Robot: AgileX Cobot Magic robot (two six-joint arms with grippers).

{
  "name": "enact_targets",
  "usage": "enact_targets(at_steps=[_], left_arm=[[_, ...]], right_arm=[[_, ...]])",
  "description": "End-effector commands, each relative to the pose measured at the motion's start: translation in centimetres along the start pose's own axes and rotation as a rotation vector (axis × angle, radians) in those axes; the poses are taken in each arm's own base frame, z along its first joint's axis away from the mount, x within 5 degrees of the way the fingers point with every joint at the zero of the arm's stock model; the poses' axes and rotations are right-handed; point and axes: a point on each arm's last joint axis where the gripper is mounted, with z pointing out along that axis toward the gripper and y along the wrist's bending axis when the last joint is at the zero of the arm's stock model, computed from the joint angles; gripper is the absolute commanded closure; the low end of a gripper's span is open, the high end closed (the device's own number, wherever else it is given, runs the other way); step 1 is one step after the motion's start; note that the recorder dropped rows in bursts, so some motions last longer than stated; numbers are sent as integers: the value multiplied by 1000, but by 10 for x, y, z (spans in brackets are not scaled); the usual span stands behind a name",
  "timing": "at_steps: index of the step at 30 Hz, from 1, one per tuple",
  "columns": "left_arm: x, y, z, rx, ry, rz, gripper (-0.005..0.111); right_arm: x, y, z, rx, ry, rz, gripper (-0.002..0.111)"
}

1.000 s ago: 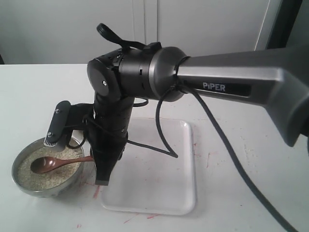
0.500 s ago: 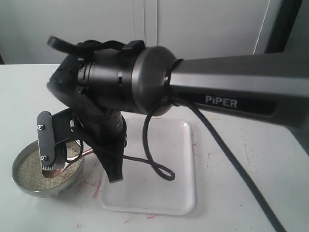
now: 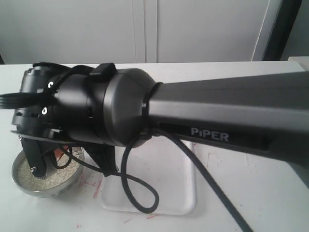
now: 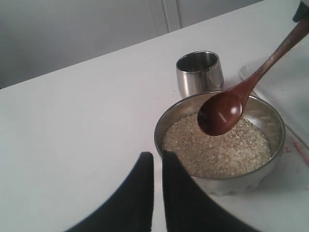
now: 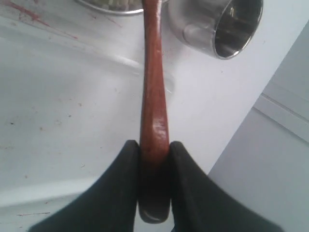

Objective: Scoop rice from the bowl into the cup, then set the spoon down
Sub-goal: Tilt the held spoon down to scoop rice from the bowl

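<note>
1. Right fingers (image 5: 126,162) clamp slim reddish-brown wooden spoon (image 5: 153,92) by its handle.
2. Scoop hovers above off-white rice (image 4: 212,152) in wide steel bowl (image 4: 231,186), near-left on white bench (image 4: 72,121).
3. Small steel cup (image 4: 199,72) just beside bowl.
4. Left fingers (image 4: 141,171) nearly closed, empty.

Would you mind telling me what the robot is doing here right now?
The right gripper is clamped on the handle of the wooden spoon, holding its scoop over the rice in the steel bowl. The cup stands just beside the bowl and looks empty, so no rice appears to have been transferred yet. The left gripper hangs nearby, shut and holding nothing.
</note>
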Motion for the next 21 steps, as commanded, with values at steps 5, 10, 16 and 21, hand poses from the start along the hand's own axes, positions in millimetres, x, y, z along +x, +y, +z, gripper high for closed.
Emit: enact_targets(at_steps=[5, 10, 16, 21], left_arm=[[-1, 0, 0, -2, -7, -13, 92], [-1, 0, 0, -2, -7, -13, 92], [-1, 0, 0, -2, -7, -13, 92], [-1, 0, 0, -2, -7, -13, 92]], right_arm=[[-9, 8, 13, -1, 49, -27, 105], [-11, 8, 14, 3, 35, -7, 105], [-16, 12, 17, -30, 4, 14, 105], [-20, 17, 22, -60, -8, 32, 105]])
